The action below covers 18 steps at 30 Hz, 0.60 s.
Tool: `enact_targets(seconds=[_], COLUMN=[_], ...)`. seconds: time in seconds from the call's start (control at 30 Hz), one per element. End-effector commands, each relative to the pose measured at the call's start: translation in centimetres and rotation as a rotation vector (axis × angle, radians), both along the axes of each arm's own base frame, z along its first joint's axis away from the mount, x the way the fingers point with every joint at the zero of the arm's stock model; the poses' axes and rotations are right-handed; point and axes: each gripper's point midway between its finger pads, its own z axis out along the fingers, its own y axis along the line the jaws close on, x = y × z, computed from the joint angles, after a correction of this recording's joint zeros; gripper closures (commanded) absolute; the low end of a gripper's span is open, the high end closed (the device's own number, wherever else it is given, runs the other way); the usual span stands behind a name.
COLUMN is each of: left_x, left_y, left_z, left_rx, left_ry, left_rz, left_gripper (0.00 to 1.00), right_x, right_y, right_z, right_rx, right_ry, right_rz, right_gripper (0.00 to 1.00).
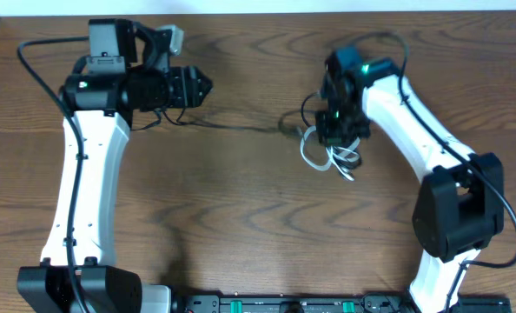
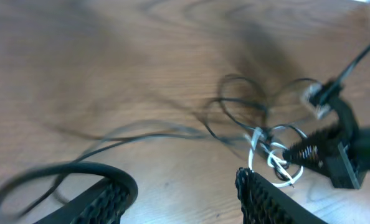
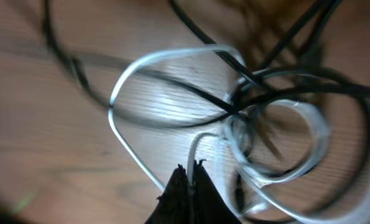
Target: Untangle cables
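Centre right of the overhead frame, a knot of black cables (image 3: 322, 91) and one white cable (image 3: 112, 106) hangs from the right gripper above the counter (image 1: 241, 217). The right fingers (image 3: 186, 193) are pinched on a white strand; the left fingers (image 2: 266, 199) are held wide, empty. The strand is best drawn out slowly, lest the loops be tightened.
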Motion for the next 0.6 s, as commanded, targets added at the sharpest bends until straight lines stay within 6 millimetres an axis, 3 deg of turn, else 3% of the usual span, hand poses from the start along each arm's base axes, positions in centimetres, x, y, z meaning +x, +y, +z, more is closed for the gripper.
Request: enact_targets(seconds=[0.0, 0.27, 0.57], left_x=[-0.5, -0.1, -0.4], left_y=[-2.7, -5.2, -5.9], left_z=[1.5, 2.6, 2.6], left_rx=[-0.065, -0.118, -0.133], left_ry=[-0.06, -0.084, -0.07], left_rz=[-0.116, -0.132, -0.132], left_gripper=[0.39, 0.31, 0.16], right_x=[2.5, 3.8, 4.9], right_y=[1.5, 1.5, 0.2], right_z=[8.5, 19.8, 28.6], right_rx=[0.114, 0.189, 0.328], right_ry=[-0.203, -0.429, -0.635], right_rz=[0.047, 0.039, -0.054], right_gripper=[0.99, 0.99, 0.99])
